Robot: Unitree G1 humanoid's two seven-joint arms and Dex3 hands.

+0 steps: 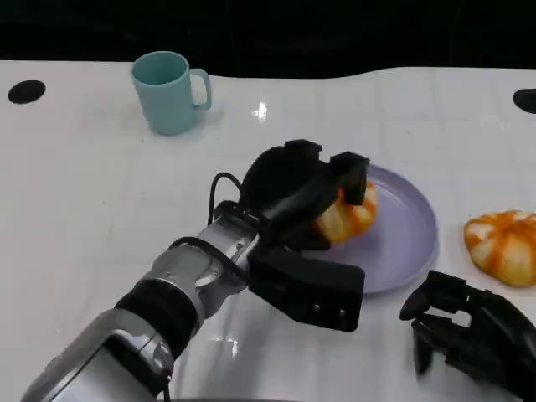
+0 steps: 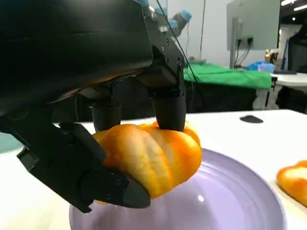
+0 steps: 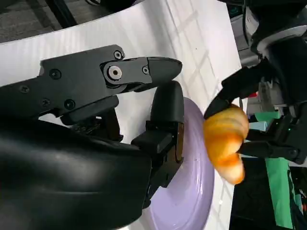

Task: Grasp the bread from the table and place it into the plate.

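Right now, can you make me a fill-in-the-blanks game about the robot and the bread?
1. The left hand holds a bread roll over the ____ plate.
2. The mug is light ____.
3. A second roll lies on the ____, beside the plate.
4. The right hand holds ____.

Missing words: purple; blue; table; nothing

White table (image 1: pixel 84 193), glossy surface, faint grid lines, one bright light reflection; black round marks near its far left and far right edges. Dark, unlit space beyond the far edge. Background room, seen from the left wrist: table draped in green cloth (image 2: pixel 225 76), grey monitor (image 2: pixel 252 24) on a stand, pale wall, ceiling light strips at upper right.
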